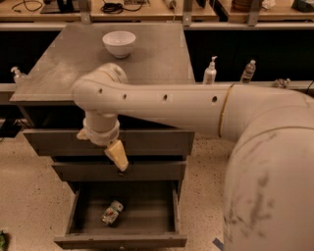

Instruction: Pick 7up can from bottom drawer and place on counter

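Lying on its side in the open bottom drawer point(147, 241), nearest you, the 7up can point(112, 213) sat ungrasped. Above it, before the middle drawer point(152, 170), your gripper point(117, 157) hung pointing down, well apart from the can; it was fully open. Step in hand, likely the reach: your next move called for a descent onto the can, then a lift to the counter point(64, 63) beyond, where the white bowl point(119, 43) stood.

Speckled beige flr point(29, 196); wood benches point(142, 13) at back.

Robot lab: wooden benches point(147, 13), cables point(114, 7), drawer cabinet point(162, 142); claw point(117, 158) above bottom drawer point(122, 240).
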Tool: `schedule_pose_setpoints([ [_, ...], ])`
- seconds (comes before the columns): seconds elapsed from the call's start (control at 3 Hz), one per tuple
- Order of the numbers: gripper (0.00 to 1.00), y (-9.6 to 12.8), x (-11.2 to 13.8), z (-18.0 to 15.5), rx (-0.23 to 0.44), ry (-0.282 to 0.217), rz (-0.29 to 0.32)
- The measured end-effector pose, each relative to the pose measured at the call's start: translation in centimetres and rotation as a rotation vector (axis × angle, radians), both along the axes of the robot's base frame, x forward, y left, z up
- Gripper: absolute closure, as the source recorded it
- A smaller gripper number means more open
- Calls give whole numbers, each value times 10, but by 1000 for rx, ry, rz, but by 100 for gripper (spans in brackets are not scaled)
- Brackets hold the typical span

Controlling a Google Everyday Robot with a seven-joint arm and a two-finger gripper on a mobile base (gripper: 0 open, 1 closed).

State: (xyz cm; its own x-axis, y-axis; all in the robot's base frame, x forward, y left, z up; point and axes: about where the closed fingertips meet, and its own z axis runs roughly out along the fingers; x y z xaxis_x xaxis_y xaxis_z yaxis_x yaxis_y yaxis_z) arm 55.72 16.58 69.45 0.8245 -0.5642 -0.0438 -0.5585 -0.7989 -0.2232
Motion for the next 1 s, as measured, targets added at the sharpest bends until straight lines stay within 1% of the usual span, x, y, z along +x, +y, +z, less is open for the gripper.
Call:
schedule_pose_setpoints([
  [0.33, 0, 49, -10, -98, 144, 60, 207],
  [0.67, 0, 49, -11, -107, 143, 67, 223],
  [1.0, 0, 54, -14, -115, 132, 86, 248],
])
